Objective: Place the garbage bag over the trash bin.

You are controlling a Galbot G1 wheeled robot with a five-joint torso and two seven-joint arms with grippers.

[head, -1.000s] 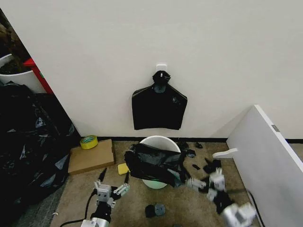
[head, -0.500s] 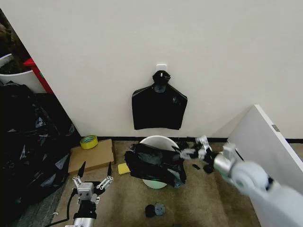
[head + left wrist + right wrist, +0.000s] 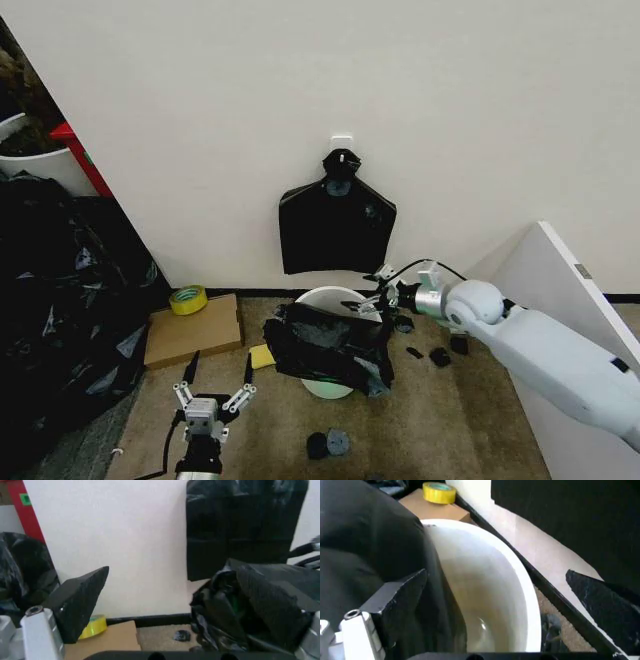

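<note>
Right end effector (image 3: 377, 296), fingers spread wide and holding nothing, poised over the far rim of the round white plastic trash bin (image 3: 336, 297) on the floor by the wall. Crinkled glossy black garbage bag (image 3: 328, 346) draped over the near side only, mouth half covered. Next, probably: gripping loose film, pulling it across. Right wrist view revealing bare inner wall (image 3: 485, 592). Left end effector (image 3: 213, 389) raised, open, empty.

Even, soft indoor light; the wall (image 3: 200, 120) is evenly lit, without hard shadows. Faint sheen is seen on the garbage bag (image 3: 325, 345). Left wrist view is soft and hazy. In the right wrist view the trash bin (image 3: 490, 588) is brightly lit, the near fingers (image 3: 600, 600) blurred.
</note>
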